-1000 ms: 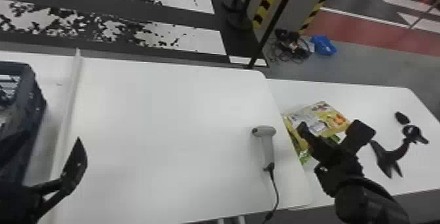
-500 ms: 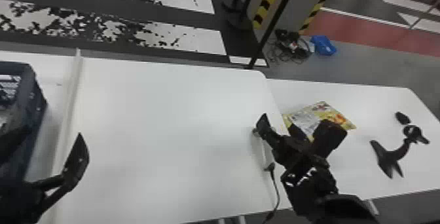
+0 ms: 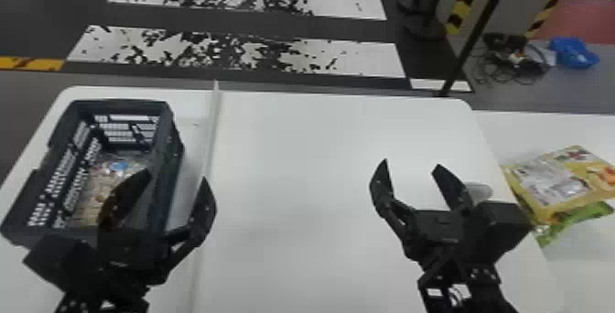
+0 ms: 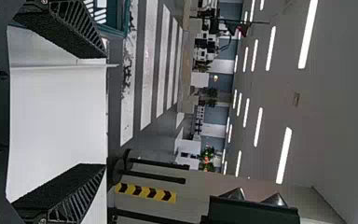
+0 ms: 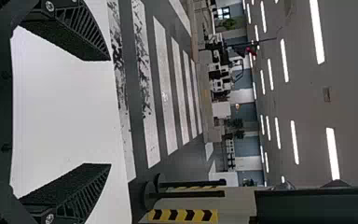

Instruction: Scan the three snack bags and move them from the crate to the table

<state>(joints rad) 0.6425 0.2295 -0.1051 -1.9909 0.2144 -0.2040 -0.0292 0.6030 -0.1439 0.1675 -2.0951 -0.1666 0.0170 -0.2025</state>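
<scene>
The white table bore a dark crate, a pale strip and a partly hidden scanner; a second table held a yellow bag and a green bag.

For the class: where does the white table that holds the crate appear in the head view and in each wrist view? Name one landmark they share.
Head view: the white table spans the middle, with the crate on its left part.
Left wrist view: between the fingers of the left hand.
Right wrist view: between the fingers of the right hand.
Shared landmark: white floor stripes beyond the table.
</scene>
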